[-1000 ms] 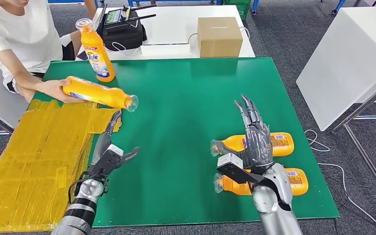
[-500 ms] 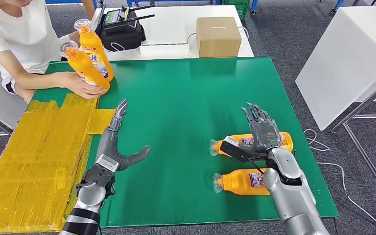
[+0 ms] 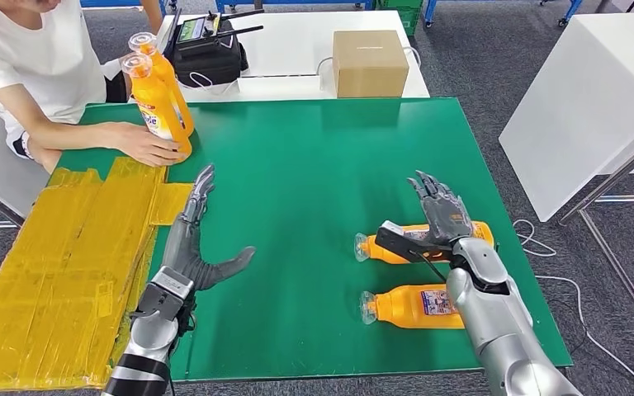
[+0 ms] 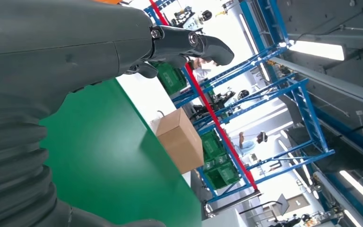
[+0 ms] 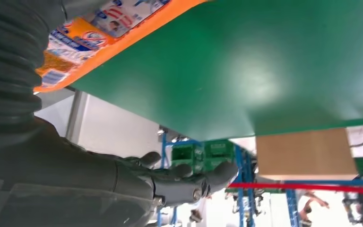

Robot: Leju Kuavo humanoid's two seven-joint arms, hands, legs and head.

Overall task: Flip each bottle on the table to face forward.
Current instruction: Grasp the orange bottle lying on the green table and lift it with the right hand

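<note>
Orange far bottle (image 3: 396, 245) lies under the splayed, empty right hand (image 3: 442, 219); its label (image 5: 108, 21) shows only partly from the right wrist. Left hand (image 3: 194, 239) hovers spread and empty.

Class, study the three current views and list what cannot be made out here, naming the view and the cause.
- Head view: the middle of the far lying bottle is covered by the right hand; contact cannot be told.
- Head view: the rear standing bottle is mostly hidden by the front standing bottle.
- Head view: label print on the near lying bottle is too small to read.
- Right wrist view: a bottle label is cut off by the edge.
</note>
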